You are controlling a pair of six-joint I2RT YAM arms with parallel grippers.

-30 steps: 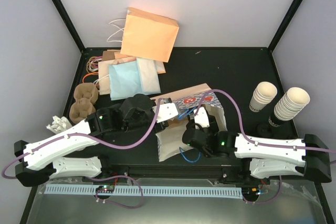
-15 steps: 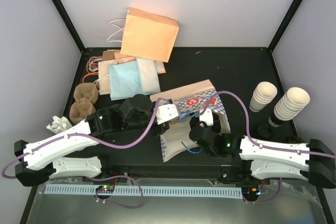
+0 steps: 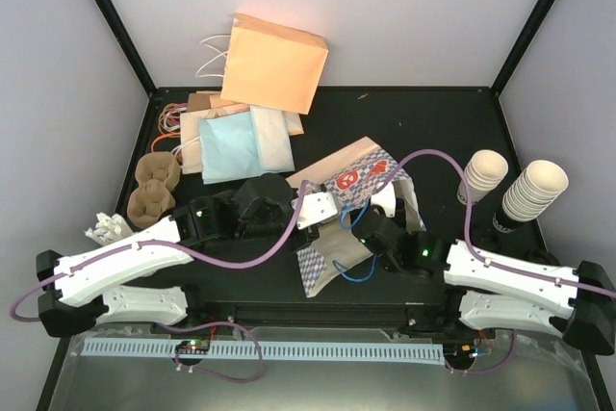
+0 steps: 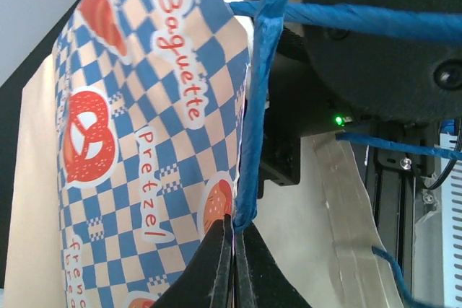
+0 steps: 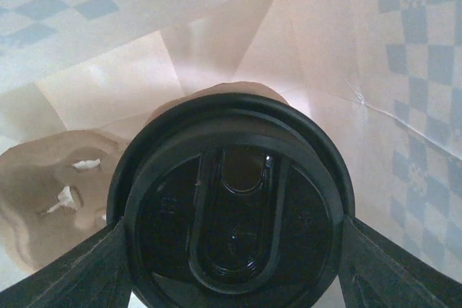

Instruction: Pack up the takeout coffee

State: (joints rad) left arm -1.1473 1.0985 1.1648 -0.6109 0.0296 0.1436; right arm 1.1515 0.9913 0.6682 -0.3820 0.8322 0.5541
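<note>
Where the wrist views allow close inspection, both grips are confirmed. L gripper: jaws fully closed, pinching the blue handle of the checked bag; the cord runs up from between the fingers. R gripper: jaws wide apart, one finger on each side of the takeout coffee, both touching the edge of its black lid; lid faces the camera, cup body mostly hidden behind it. Location of coffee: inside the checked bag, w/ paper walls round it on every side in the R wrist view. In the top view the R gripper is in the bag opening, reaching in from the near right; the cup itself can't be made out there. Bag sits at ctr of the table, between the two grippers. Other bag contents: a brown moulded-pulp piece left of the cup; touching or just beside, cannot tell. Far right of table: two nested cup stacks, well apart from the bag.
</note>
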